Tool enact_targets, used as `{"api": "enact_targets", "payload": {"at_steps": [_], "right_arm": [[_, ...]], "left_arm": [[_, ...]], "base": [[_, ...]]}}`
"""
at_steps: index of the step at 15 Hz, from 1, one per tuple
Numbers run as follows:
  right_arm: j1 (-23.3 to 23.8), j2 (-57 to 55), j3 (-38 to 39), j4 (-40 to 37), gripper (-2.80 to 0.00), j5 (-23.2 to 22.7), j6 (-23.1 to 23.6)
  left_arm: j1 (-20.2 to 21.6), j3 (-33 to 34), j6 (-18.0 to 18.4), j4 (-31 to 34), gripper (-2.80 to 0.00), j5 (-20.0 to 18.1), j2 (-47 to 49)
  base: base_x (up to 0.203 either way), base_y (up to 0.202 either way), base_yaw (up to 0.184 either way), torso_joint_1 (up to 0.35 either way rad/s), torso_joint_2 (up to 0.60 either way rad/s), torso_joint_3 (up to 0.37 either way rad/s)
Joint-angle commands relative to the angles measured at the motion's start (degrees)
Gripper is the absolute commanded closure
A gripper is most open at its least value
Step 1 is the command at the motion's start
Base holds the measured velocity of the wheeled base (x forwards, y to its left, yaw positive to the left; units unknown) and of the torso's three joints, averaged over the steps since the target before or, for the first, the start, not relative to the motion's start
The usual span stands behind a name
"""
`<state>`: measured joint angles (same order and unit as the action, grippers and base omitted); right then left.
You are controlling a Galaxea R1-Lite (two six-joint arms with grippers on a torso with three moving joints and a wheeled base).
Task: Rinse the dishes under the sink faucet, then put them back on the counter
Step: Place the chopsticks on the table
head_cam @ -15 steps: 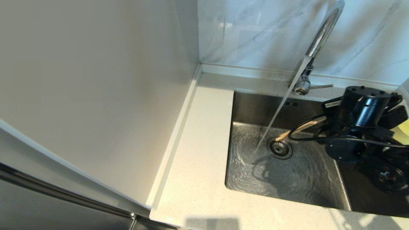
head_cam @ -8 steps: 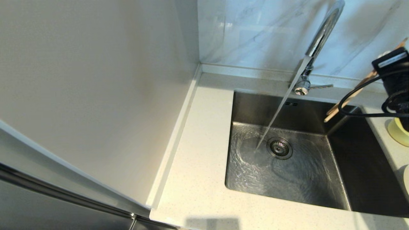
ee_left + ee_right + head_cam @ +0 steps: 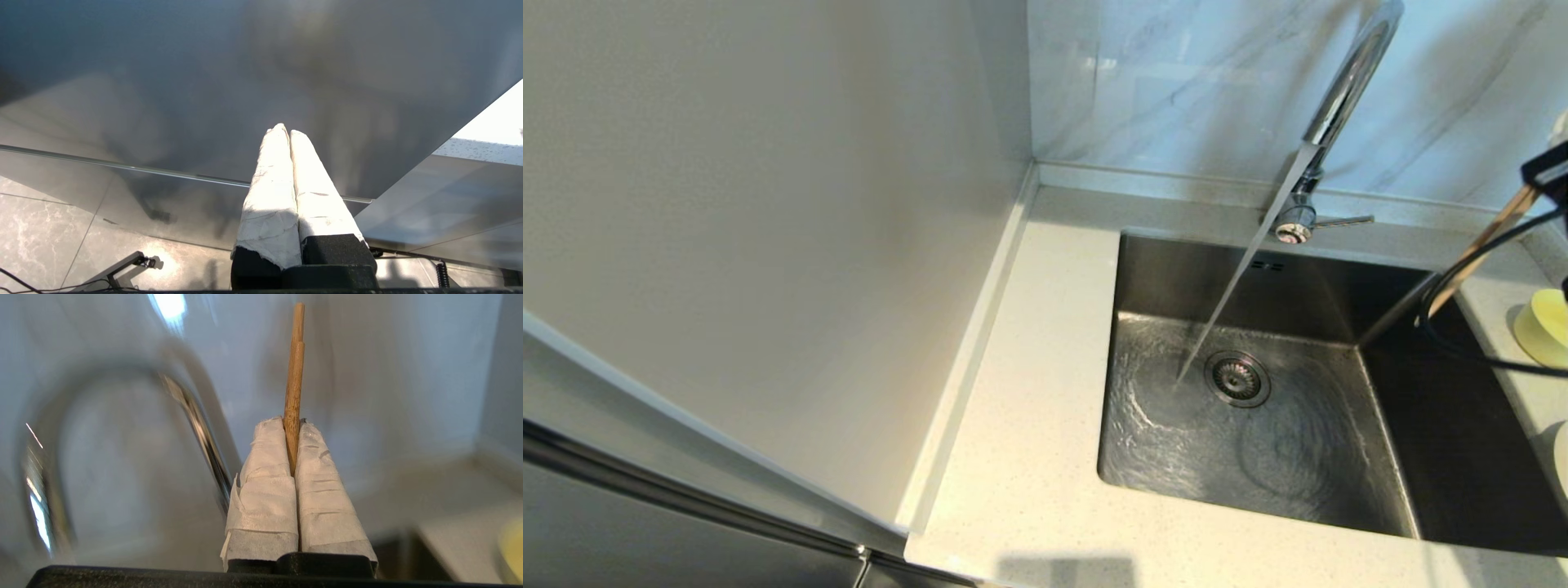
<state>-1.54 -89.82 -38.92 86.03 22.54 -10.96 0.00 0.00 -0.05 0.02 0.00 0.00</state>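
My right gripper (image 3: 292, 424) is shut on the light-wood chopsticks (image 3: 295, 375), which stick out past its taped fingertips. In the head view the chopsticks (image 3: 1478, 257) slant down over the sink's back right corner, and only the wrist's black edge (image 3: 1550, 173) shows at the right border. The chrome sink faucet (image 3: 1339, 106) runs a stream of water into the steel basin (image 3: 1258, 457). A pale-yellow bowl (image 3: 1543, 327) sits on the counter (image 3: 1029, 408) right of the sink, with a sliver of the plate (image 3: 1561, 465) below it. My left gripper (image 3: 285, 130) is shut on nothing, parked away from the sink.
The round drain strainer (image 3: 1237, 378) lies in the rippling basin floor. A tall pale panel (image 3: 768, 245) walls the counter's left side, and the marble wall (image 3: 1176, 82) stands behind the faucet. The faucet's lever (image 3: 1343, 220) points right.
My right gripper has lifted the chopsticks out of the basin, from beside the stream, and carried them up and to the right, toward the counter by the bowl. Water keeps running.
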Motion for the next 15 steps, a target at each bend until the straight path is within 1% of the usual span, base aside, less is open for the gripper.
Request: {"api": "enact_targets", "payload": {"at_steps": [1,2,3,4,6,8,9,10,12,13,15], "right_arm": [[-0.46,0.32,8.92,0.78,0.0,0.23,0.05],[-0.34,0.56,10.91,0.58,0.0,0.36,0.2],[-0.2,0.87,10.77,0.31,0.0,0.63,0.39],[-0.25,1.49,8.82,0.43,0.0,1.02,1.0],[-0.51,4.02,7.69,1.18,0.0,1.31,3.81],[-0.56,3.94,0.46,1.01,0.0,1.58,4.41],[-0.58,3.85,-1.66,0.97,0.0,1.65,4.43],[-0.59,3.84,-1.25,1.01,0.0,1.7,4.46],[-0.43,4.08,4.32,0.87,0.0,1.82,4.54],[-0.04,4.13,5.0,0.48,0.0,1.87,4.56],[0.75,4.19,0.27,-0.49,0.0,1.96,4.56]], "left_arm": [[0.0,0.0,-0.04,-0.02,0.0,0.0,0.0],[0.0,0.0,0.04,-0.02,0.0,0.0,0.0],[0.0,0.0,-0.04,-0.02,0.0,0.0,0.09],[0.0,0.0,-0.01,-0.02,0.0,0.0,0.09],[0.0,0.0,-0.04,-0.02,0.0,0.0,0.0],[0.0,-0.05,-0.04,-0.02,0.0,0.0,0.0],[0.0,0.0,-0.04,-0.02,0.0,0.0,0.05],[0.0,0.0,-0.04,-0.02,0.0,0.0,0.0],[0.0,0.0,-0.04,-0.02,0.0,0.0,0.09],[0.0,0.0,-0.04,-0.02,0.0,0.0,0.0],[0.0,0.0,-0.04,-0.02,0.0,0.0,0.0]], "base": [[0.0,0.0,0.0,0.0,0.0,0.0],[0.0,0.0,0.0,0.0,0.0,0.0],[0.0,0.0,0.0,0.0,0.0,0.0],[0.0,0.0,0.0,0.0,0.0,0.0],[0.0,0.0,0.0,0.0,0.0,0.0],[0.0,0.0,0.0,0.0,0.0,0.0],[0.0,0.0,0.0,0.0,0.0,0.0],[0.0,0.0,0.0,0.0,0.0,0.0],[0.0,0.0,0.0,0.0,0.0,0.0],[0.0,0.0,0.0,0.0,0.0,0.0],[0.0,0.0,0.0,0.0,0.0,0.0]]}}
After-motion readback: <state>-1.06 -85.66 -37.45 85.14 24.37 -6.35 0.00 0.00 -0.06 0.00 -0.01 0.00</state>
